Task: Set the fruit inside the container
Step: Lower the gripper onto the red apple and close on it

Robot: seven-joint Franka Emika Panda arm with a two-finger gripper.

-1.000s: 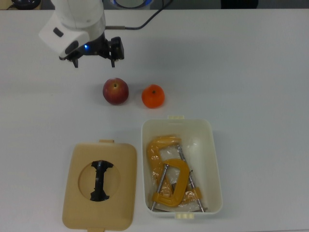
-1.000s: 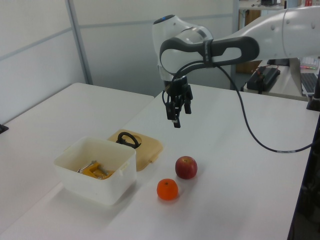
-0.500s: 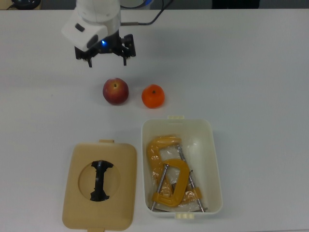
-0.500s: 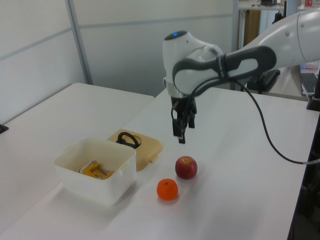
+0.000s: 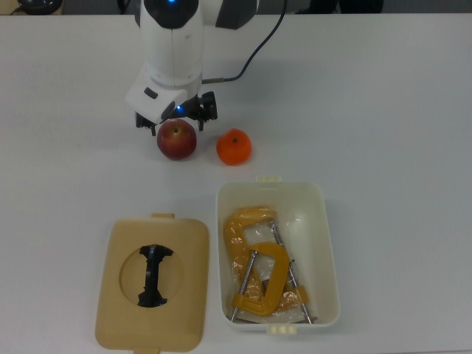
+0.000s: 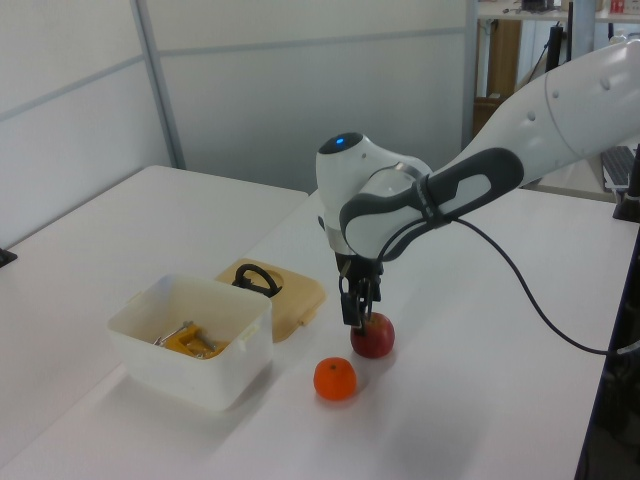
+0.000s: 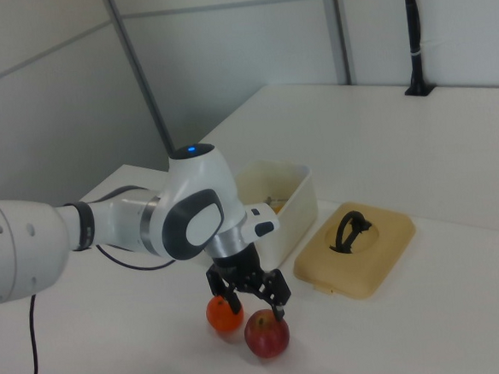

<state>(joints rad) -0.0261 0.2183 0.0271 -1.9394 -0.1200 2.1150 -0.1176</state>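
**Fingers straddle the apple from above**

Here the gripper (image 7: 251, 300) hangs directly over the red apple (image 5: 177, 140), its fingers (image 7: 279, 305) apart and reaching down on either side of the fruit's upper half, not visibly pressing it. In the right view one finger stands between the apple and the mandarin (image 5: 234, 147), which sits just beside it on the counter (image 5: 383, 110). The apple lies straight below the open fingers, so I judge the next move needs only a short drop and a squeeze; being round, it has no long axis to line up. Farther off, toward the top view's bottom, the container (image 5: 328, 243) stands open with orange clamps (image 5: 258, 273) already inside, and its tan lid (image 5: 118, 295) lies alongside on the top view's left.
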